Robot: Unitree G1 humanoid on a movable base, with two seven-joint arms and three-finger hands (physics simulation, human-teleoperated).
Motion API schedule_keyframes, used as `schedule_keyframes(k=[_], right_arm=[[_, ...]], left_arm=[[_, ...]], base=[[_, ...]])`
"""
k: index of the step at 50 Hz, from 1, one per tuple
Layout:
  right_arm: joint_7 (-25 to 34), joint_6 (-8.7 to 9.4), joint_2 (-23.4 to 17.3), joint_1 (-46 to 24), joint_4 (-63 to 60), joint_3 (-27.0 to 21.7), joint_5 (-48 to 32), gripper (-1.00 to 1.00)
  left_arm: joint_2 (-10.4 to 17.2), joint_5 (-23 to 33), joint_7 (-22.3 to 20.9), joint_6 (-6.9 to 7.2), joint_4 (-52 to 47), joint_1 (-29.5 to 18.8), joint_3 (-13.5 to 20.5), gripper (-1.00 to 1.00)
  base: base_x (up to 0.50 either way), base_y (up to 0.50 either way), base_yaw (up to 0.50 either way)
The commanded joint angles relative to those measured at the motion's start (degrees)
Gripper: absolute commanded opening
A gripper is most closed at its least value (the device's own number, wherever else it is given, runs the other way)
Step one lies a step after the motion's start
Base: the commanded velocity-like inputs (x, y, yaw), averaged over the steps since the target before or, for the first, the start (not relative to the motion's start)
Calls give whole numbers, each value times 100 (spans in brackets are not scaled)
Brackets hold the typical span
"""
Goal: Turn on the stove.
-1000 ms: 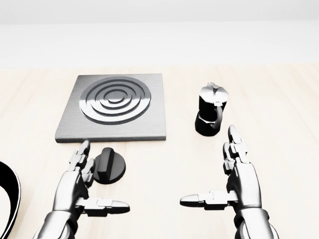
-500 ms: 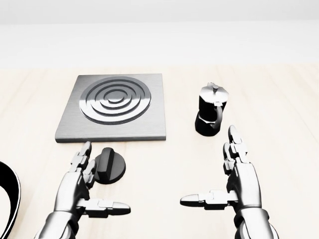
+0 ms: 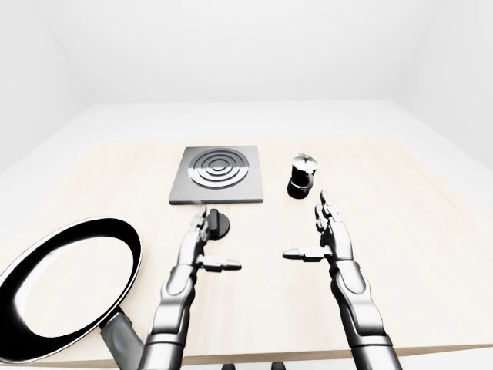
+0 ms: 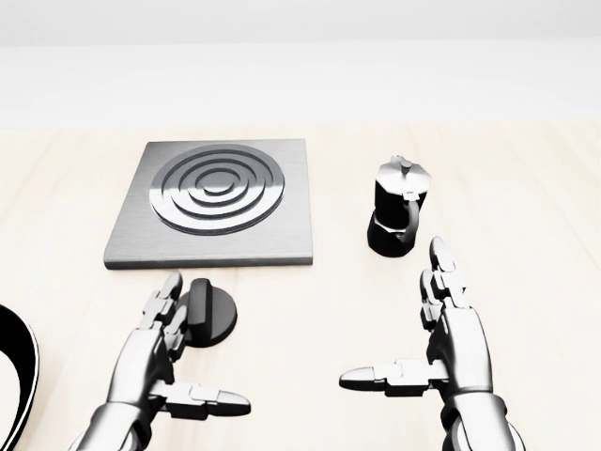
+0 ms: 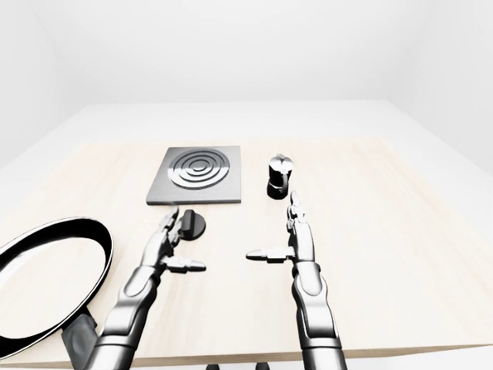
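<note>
Our left robot hand (image 4: 160,362) is spread wide, holding nothing, fingertips just beside the knob (image 4: 208,312), which sits up-right of it on the desk (image 4: 310,319). Knob grip bar runs roughly near-to-far. Right robot hand (image 4: 441,343), also wide, is well apart. Stove (image 4: 214,202) lies just beyond.

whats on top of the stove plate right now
Nothing: the stove plate shows only its bare concentric rings. The moka pot stands on the table to its right, and the knob sits below it, partly covered by the left hand fingers.
</note>
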Motion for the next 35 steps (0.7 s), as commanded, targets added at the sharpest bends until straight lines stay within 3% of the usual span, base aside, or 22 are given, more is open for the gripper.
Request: schedule_keyframes(k=[1, 18, 19, 24, 28, 35], right_arm=[[6, -10, 0, 2, 12, -1, 0, 100], [5, -12, 1, -4, 26, 0, -1, 100], [-2, 210, -5, 14, -213, 7, 5, 100], [1, 224, 1, 16, -231, 2, 0, 100], [3, 228, 2, 16, -233, 1, -3, 100], [2, 230, 2, 16, -234, 0, -3, 100]], left_arm=[[-14, 99, -134, 0, -67, 70, -68, 100], [-29, 284, -318, 0, -186, 196, -175, 100], [-39, 302, -326, 0, -282, 233, -191, 100], [-50, 371, -413, 0, -434, 307, -246, 100], [-50, 512, -528, -186, -570, 403, -364, 100], [-71, 650, -669, -298, -665, 467, -436, 100]], base=[[0, 0, 0], [0, 0, 0], [0, 0, 0], [0, 0, 0], [0, 0, 0], [0, 0, 0]])
